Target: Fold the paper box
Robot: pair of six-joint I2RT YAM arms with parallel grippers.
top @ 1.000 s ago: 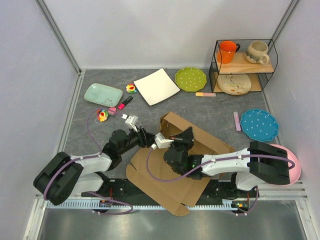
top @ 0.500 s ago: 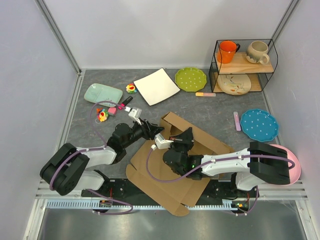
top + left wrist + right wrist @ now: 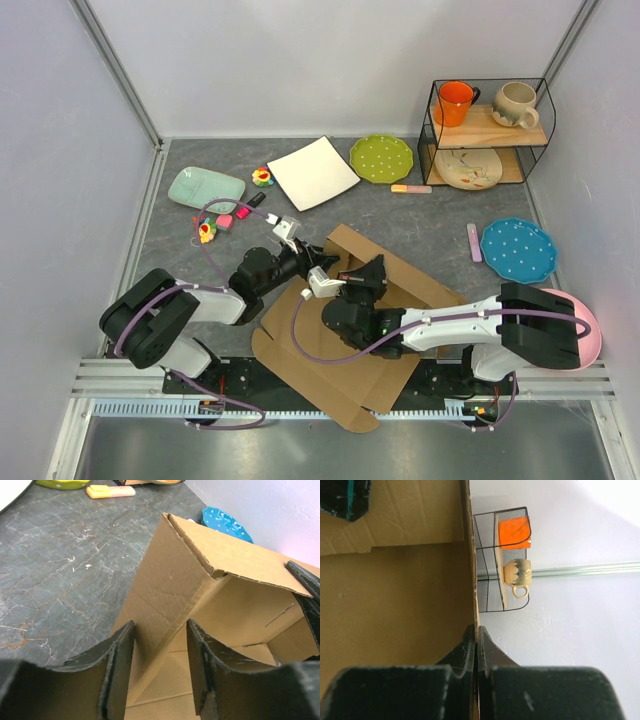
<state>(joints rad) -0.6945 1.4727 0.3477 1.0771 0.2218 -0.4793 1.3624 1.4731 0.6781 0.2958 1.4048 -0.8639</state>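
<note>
1. The plain brown corrugated cardboard paper box is lying mostly flat on the grey stone-patterned table. It is sitting at the near centre, just in front of both arm bases. Its far panel is standing raised and tilted, with a creased flap along the top.
2. The left gripper is reaching in from the left to the left end of the raised panel. In the left wrist view its jaws are standing partly open. Its fingers are sitting one on each side of the upright cardboard wall and are not clamping it.
3. The right gripper is sitting over the middle of the box. In the right wrist view its fingers are pressing fully together on the thin edge of a cardboard panel, pinching it.
4. Beyond the box and well apart from it, a white square plate is resting on the table. A black wire shelf is holding an orange mug and a cream mug. A blue dotted plate is lying to the right.
</note>
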